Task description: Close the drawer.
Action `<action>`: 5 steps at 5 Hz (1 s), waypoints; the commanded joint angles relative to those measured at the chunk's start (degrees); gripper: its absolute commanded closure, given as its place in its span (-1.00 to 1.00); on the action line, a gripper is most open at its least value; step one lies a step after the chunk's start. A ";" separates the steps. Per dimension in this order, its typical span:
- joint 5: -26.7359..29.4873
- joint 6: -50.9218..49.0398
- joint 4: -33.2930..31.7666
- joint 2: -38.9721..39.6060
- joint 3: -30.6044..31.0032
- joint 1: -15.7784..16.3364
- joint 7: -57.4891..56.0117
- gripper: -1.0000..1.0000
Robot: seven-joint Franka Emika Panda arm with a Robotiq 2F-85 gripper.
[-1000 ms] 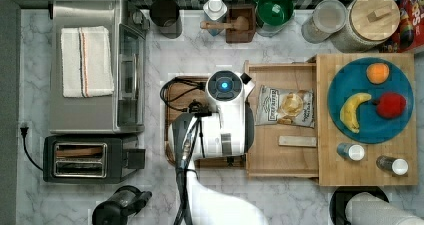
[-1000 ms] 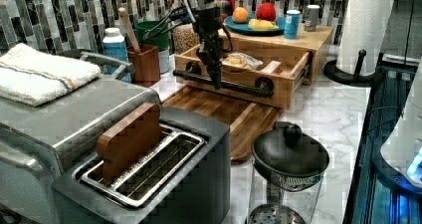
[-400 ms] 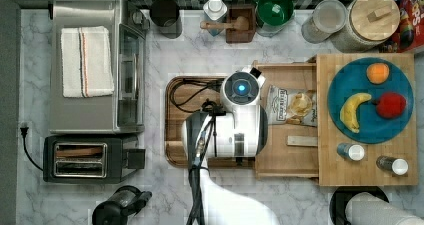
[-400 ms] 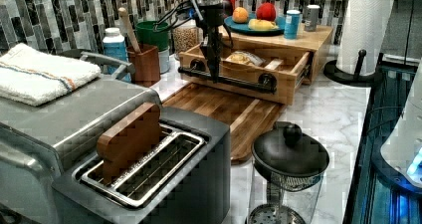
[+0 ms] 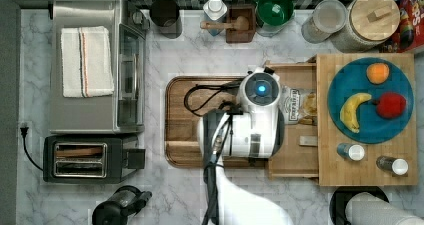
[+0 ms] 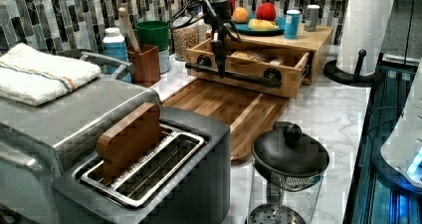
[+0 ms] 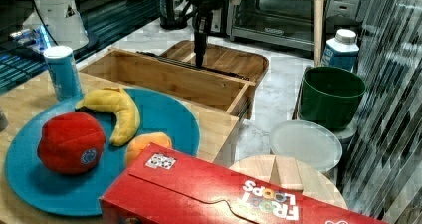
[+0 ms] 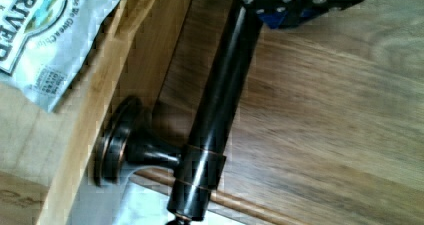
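At the drawer's front, the gripper hangs by the dark bar handle; its fingers are closed. One drawer juts partway from its light wooden box toward the brown tray, so closing seems underway, with a further push left. Inside lies one snack bag. On top sits one blue plate with three fruits, plus two shakers.

Top view straight down over bench; left and right views low, oblique, from opposite ends, sharing drawer; wrist view close.
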 commanded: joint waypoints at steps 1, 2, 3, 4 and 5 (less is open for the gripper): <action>1.71 1.26 4.82 3.61 -6.69 -11.50 -8.61 1.00; 3.36 1.00 7.65 6.34 -8.11 -13.99 -13.02 1.00; 2.69 2.76 10.53 8.87 -9.63 -16.54 -17.55 1.00; 1.25 -0.66 15.26 10.37 -11.13 -17.81 -19.85 1.00; -1.65 -2.34 17.57 10.25 -10.10 -20.02 -18.42 1.00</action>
